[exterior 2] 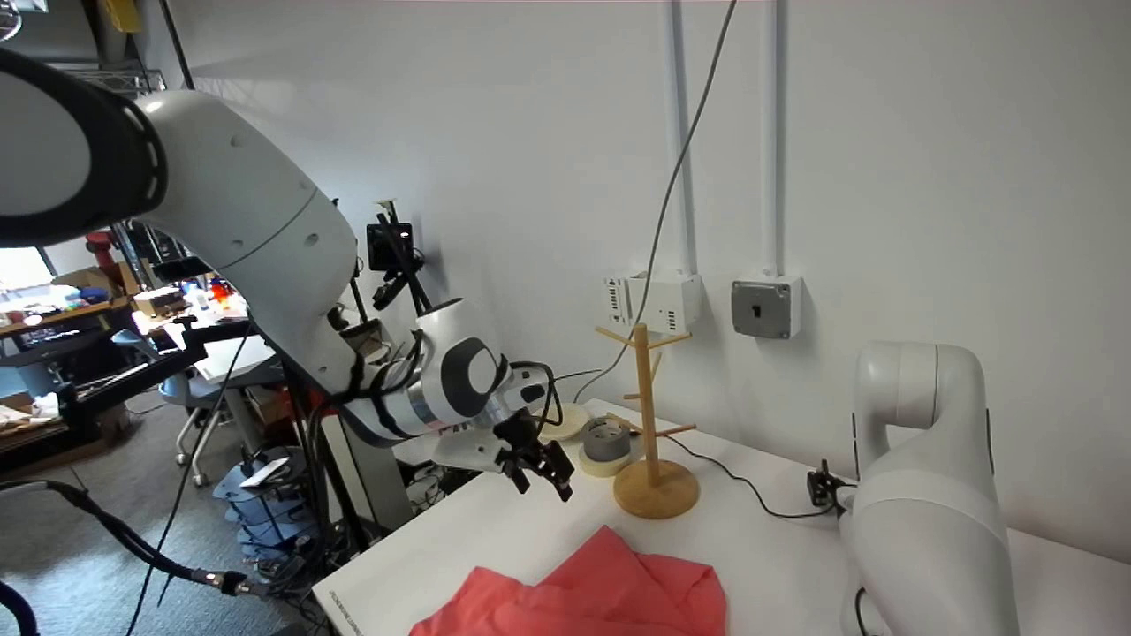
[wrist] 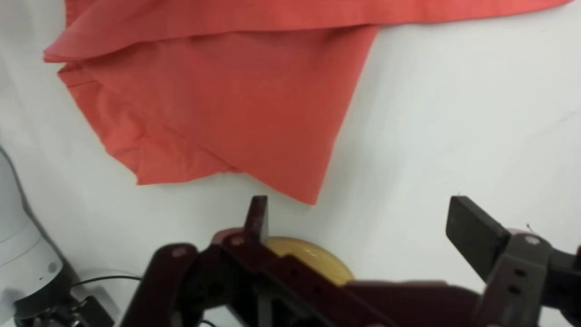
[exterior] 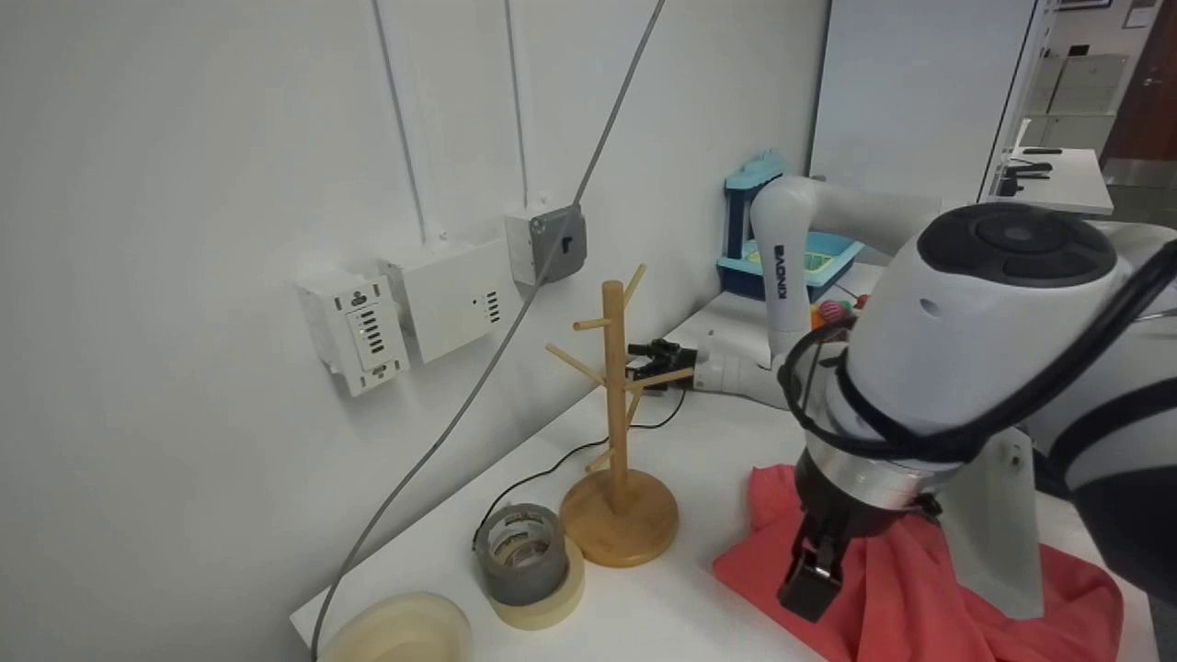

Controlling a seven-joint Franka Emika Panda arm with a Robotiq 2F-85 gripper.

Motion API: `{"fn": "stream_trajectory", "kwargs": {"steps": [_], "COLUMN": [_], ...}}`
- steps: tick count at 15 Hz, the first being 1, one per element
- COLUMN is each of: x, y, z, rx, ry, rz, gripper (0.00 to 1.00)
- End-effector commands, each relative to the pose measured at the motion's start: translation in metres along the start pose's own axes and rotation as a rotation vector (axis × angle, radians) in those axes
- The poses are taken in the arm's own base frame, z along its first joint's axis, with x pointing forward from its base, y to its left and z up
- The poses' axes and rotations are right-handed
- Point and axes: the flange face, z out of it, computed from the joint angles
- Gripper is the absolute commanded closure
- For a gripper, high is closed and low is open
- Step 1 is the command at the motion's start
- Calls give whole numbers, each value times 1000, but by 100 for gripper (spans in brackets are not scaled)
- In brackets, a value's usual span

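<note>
My gripper (wrist: 357,212) is spread wide in the wrist view, with nothing between its fingers. In an exterior view the gripper (exterior 2: 542,488) hangs above the white table, left of a wooden peg stand (exterior 2: 652,459). A crumpled red cloth (exterior 2: 610,592) lies below it on the table. The cloth (wrist: 254,100) points one corner toward the gap between the fingers in the wrist view, apart from both. The stand's round base (wrist: 317,256) shows partly behind the left finger. Seen from an exterior view, the gripper (exterior: 813,587) overlaps the cloth (exterior: 892,588).
A grey tape roll (exterior: 524,561) rests on a tan roll (exterior: 547,611) beside the stand. Near the table's edge sits a pale yellow bowl (exterior: 400,634). A second white arm (exterior 2: 928,521) reaches over the table, and a grey cable (exterior 2: 742,481) runs along the wall.
</note>
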Motion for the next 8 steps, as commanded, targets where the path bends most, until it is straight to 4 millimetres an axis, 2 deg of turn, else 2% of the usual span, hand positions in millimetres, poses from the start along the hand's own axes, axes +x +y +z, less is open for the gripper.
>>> {"fn": "stream_trajectory", "kwargs": {"steps": [1,3,8], "x": [-4,-6,-6], "y": [-7,-13,-11], "z": [-6,-9,-5], "rx": [36,48,46], "ry": [5,8,3], "rz": [-13,-21,-16], "gripper": [0,0,0]}}
